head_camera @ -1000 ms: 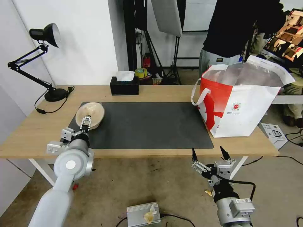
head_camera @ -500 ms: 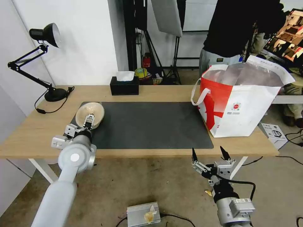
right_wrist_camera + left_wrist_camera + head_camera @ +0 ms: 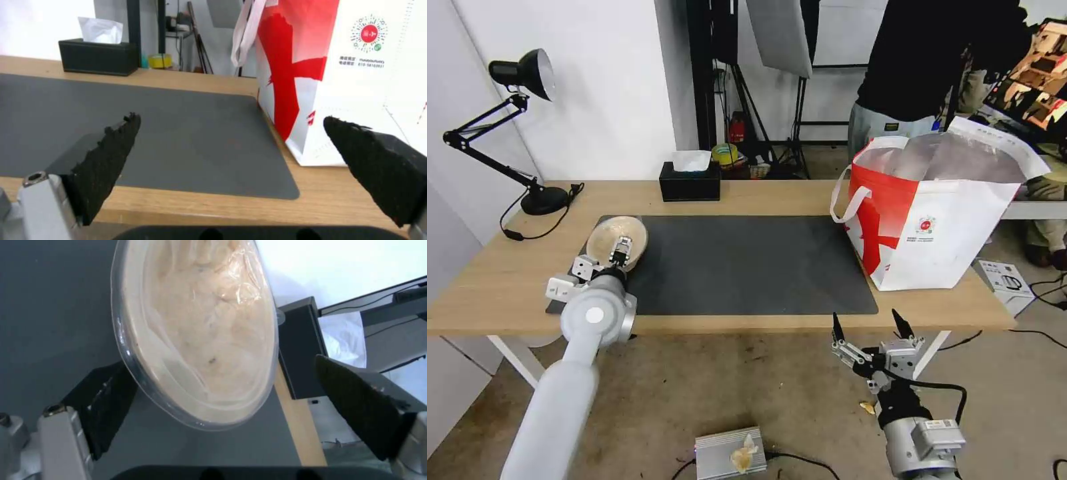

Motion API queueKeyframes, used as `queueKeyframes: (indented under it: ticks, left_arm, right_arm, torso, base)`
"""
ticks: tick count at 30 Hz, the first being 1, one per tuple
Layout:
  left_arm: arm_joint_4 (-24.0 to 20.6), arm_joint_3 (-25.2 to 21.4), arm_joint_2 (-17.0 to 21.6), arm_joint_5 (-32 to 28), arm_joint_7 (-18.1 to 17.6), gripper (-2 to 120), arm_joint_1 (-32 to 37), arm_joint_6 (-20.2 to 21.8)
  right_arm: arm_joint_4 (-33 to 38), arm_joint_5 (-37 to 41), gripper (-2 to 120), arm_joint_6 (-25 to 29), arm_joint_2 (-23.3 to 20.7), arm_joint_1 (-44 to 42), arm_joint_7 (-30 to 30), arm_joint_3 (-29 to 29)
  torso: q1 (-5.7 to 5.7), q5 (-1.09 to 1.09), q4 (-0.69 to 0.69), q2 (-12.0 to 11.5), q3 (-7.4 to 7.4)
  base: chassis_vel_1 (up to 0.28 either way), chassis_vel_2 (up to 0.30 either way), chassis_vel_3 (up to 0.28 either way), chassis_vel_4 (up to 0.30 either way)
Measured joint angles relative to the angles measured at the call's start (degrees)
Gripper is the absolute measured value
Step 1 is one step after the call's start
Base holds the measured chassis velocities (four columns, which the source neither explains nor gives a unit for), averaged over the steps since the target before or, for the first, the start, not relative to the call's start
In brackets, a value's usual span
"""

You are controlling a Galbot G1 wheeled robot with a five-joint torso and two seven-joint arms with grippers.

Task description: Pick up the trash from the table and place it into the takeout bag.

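A beige domed bowl (image 3: pixel 616 238) of trash lies on the left end of the dark mat (image 3: pixel 747 267) on the table (image 3: pixel 774 193). My left gripper (image 3: pixel 620 249) is at its near rim. In the left wrist view the bowl (image 3: pixel 200 326) has a clear plastic rim and sits between the spread fingers of the open left gripper (image 3: pixel 220 363), one finger (image 3: pixel 104 396) tucked beside the rim. The white and red takeout bag (image 3: pixel 940 220) stands open at the table's right end. My right gripper (image 3: pixel 868 325) hangs open below the front edge, facing the takeout bag (image 3: pixel 356 66).
A black tissue box (image 3: pixel 690 180) sits at the back middle and a black desk lamp (image 3: pixel 520 73) at the back left. A person (image 3: pixel 920 67) stands behind the bag. A metal box (image 3: pixel 730 453) lies on the floor in front.
My left arm has pushed forward and a little right, bringing its gripper up to the bowl's near rim. The right arm, the bowl and the bag have stayed put.
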Motion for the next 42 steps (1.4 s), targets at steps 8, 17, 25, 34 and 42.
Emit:
queueKeyframes:
  ticks: [8,17,25,34,42]
  left_arm:
    - [1.5,0.3,-0.4,0.6,-0.4,96,-1.1,-0.1]
    - [2.4,0.6,-1.2,1.3,-0.5,68,-1.3,-0.1]
    - [2.6,0.6,-1.2,2.0,-0.5,35,-1.0,-0.1]
    - [2.6,0.4,-1.2,2.6,-0.5,3,-0.4,-0.2]
    - [1.4,0.7,-1.1,3.1,-0.3,0,0.2,-0.2]
  right_arm:
    - [0.0,0.0,100,0.0,0.0,0.0,0.0,0.0]
    - [0.0,0.0,100,0.0,0.0,0.0,0.0,0.0]
    - [0.0,0.0,100,0.0,0.0,0.0,0.0,0.0]
    - [0.0,0.0,100,0.0,0.0,0.0,0.0,0.0]
    - [0.0,0.0,100,0.0,0.0,0.0,0.0,0.0]
  torso:
    - [0.00,0.00,0.00,0.0,0.00]
    - [-0.01,0.00,0.00,0.0,0.00]
    - [-0.01,0.00,0.00,0.0,0.00]
    - [-0.01,0.00,0.00,0.0,0.00]
    - [-0.01,0.00,0.00,0.0,0.00]
  base:
    - [0.000,0.000,0.000,0.000]
    - [0.000,0.000,0.000,0.000]
    - [0.000,0.000,0.000,0.000]
    - [0.000,0.000,0.000,0.000]
    - [0.000,0.000,0.000,0.000]
